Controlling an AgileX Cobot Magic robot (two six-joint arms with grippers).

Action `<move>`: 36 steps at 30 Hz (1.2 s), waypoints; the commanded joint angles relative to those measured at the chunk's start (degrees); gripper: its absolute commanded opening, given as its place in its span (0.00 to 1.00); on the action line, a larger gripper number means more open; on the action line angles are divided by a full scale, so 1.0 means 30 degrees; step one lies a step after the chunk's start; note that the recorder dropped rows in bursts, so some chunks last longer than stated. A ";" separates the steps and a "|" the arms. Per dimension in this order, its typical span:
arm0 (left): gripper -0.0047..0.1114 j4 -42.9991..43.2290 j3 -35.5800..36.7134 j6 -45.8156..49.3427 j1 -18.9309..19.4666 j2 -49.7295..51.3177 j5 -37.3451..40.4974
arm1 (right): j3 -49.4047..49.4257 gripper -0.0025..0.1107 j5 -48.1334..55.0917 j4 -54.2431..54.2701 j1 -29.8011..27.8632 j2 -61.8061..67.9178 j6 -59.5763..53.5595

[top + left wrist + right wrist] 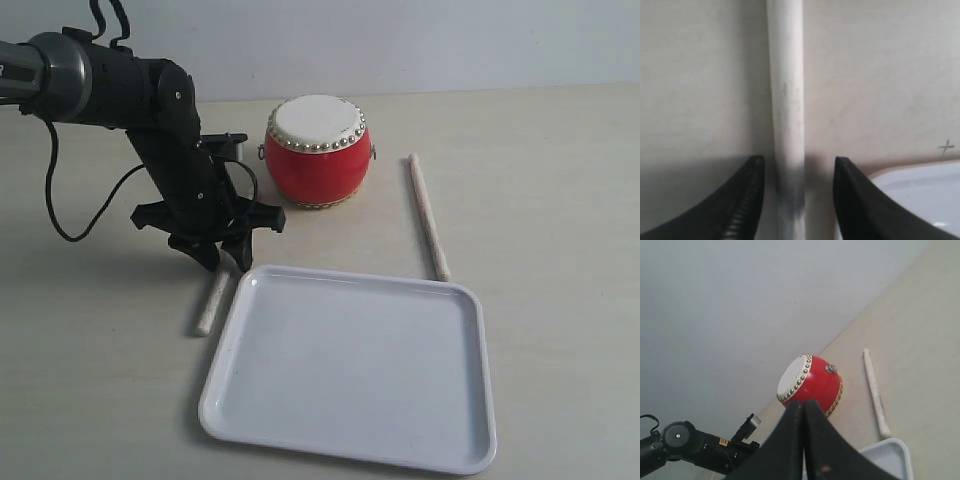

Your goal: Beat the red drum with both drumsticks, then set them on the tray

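The red drum (318, 151) stands upright at the back of the table, cream skin up. One drumstick (212, 304) lies left of the white tray (300, 420); my left gripper (221, 256) is lowered over it, open. In the left wrist view the drumstick (786, 110) runs between the two fingers with gaps on both sides. The other drumstick (427, 214) lies right of the drum, its end near the tray's far corner. My right gripper (804, 404) is shut with nothing in it and looks from afar at the drum (812, 385) and the drumstick (875, 392).
A black cable (90, 215) loops from the left arm down to the table. The tray corner (920, 195) sits right beside one left finger. A pale wall rises behind the table.
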 commanded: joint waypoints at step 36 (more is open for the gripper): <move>0.04 0.1995 0.0171 0.0414 -0.0100 -0.5501 0.1333 | -0.9829 0.02 -0.0749 -0.0254 0.0049 0.8144 -0.6852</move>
